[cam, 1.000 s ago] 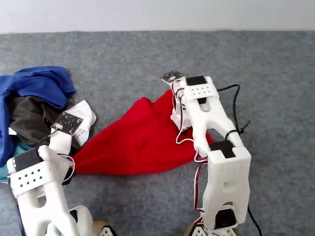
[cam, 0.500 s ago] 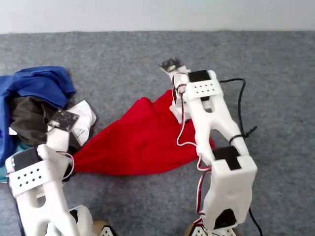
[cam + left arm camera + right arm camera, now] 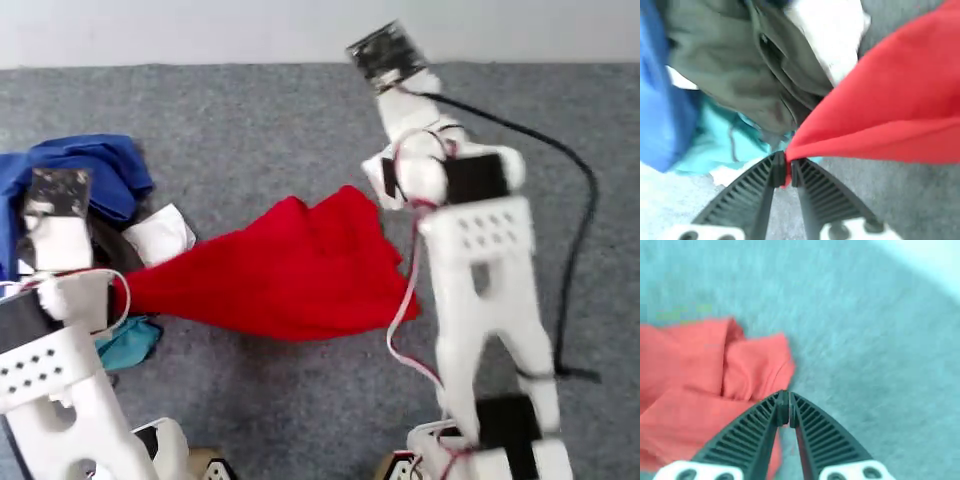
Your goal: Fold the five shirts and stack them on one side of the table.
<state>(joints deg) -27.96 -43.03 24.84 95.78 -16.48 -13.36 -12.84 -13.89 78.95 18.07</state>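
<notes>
A red shirt (image 3: 280, 270) lies across the middle of the grey table between both arms. My left gripper (image 3: 118, 295) is shut on its left corner, and the left wrist view shows the red cloth (image 3: 900, 100) pinched at the fingertips (image 3: 783, 172). My right gripper (image 3: 392, 195) is raised at the shirt's bunched far right corner. It is shut with its tips (image 3: 784, 407) clear of the shirt's edge (image 3: 690, 370). Other shirts lie piled at the left: blue (image 3: 90, 170), dark grey (image 3: 740, 65), white (image 3: 160, 232) and teal (image 3: 130, 340).
The grey carpeted table (image 3: 250, 120) is bare at the back and to the right of the right arm. A black cable (image 3: 570, 200) loops beside that arm. The wall runs along the table's far edge.
Both arms have risen. The left gripper pulled the red corner up and left. The right gripper lifted toward the back, and the shirt's far corner stayed on the table.
</notes>
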